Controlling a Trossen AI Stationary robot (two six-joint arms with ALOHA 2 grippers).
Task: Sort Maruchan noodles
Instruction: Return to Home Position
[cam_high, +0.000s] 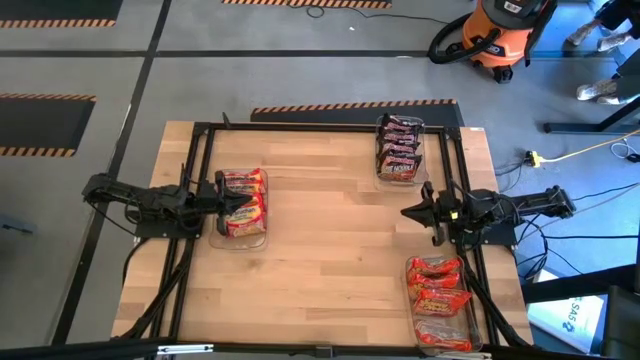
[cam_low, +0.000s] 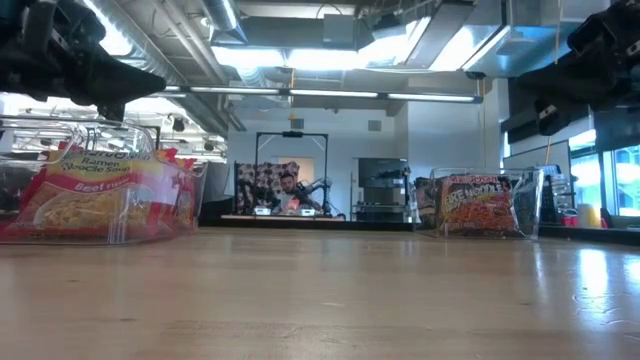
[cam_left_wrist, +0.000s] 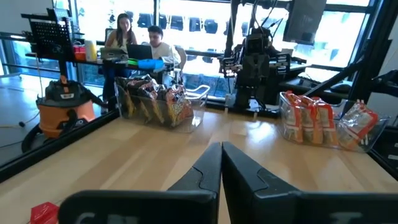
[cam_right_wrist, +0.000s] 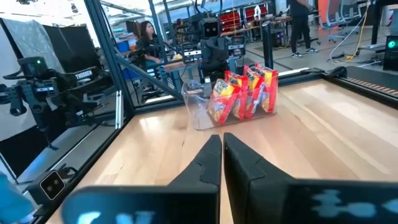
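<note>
No pack lies loose on the surface (cam_high: 330, 260), so the coming move looks like a retreat, not a reach. The red-yellow packs (cam_high: 243, 200) stand on edge in the left bin (cam_high: 240, 240), and the left gripper (cam_high: 220, 204) sits at that bin's outer side, its tip over the packs. The right gripper (cam_high: 408, 212) points toward the middle of the surface, between the far bin (cam_high: 421, 125) with the maroon packs (cam_high: 399, 148) and the near bin (cam_high: 474, 320) with the orange packs (cam_high: 438, 295), apart from both.

Each row of packs runs crosswise to the arms' line of reach.

Both grippers are closed and empty: in each wrist view the two fingers meet with only a thin seam.

The high view gives the layout of all three bins. The low view shows the packs upright against the clear walls, both arms raised off the surface. The left wrist view looks across to the maroon and orange packs, the right wrist view to the red-yellow ones.
</note>
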